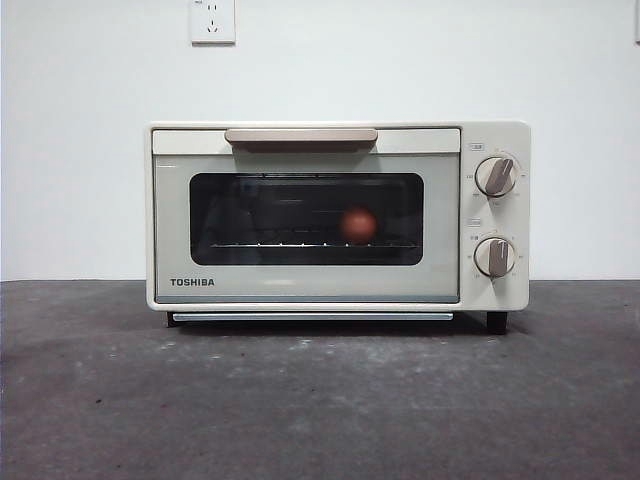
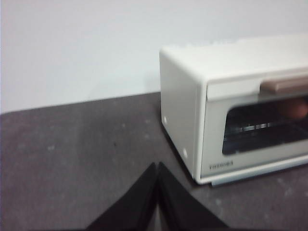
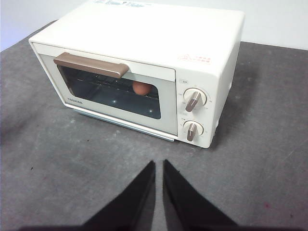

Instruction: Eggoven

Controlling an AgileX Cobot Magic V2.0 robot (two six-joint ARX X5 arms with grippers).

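The cream TOSHIBA toaster oven (image 1: pixel 300 290) stands in the middle of the dark table with its door shut. The reddish-brown egg (image 1: pixel 358 225) lies on the wire rack inside, seen through the dark glass window, right of the middle. The oven also shows in the right wrist view (image 3: pixel 144 33), with the egg (image 3: pixel 141 88) behind its glass, and in the left wrist view (image 2: pixel 192 96), where the egg (image 2: pixel 297 109) is blurred. My left gripper (image 2: pixel 157 166) is shut and empty, off the oven's left side. My right gripper (image 3: pixel 159 163) is shut and empty, above the table before the oven.
The oven has a beige handle (image 1: pixel 300 135) along the door's top and two knobs (image 1: pixel 495 176) on its right panel. A white wall with a socket (image 1: pixel 212 20) stands behind. The dark grey tabletop (image 1: pixel 300 400) spreads before the oven.
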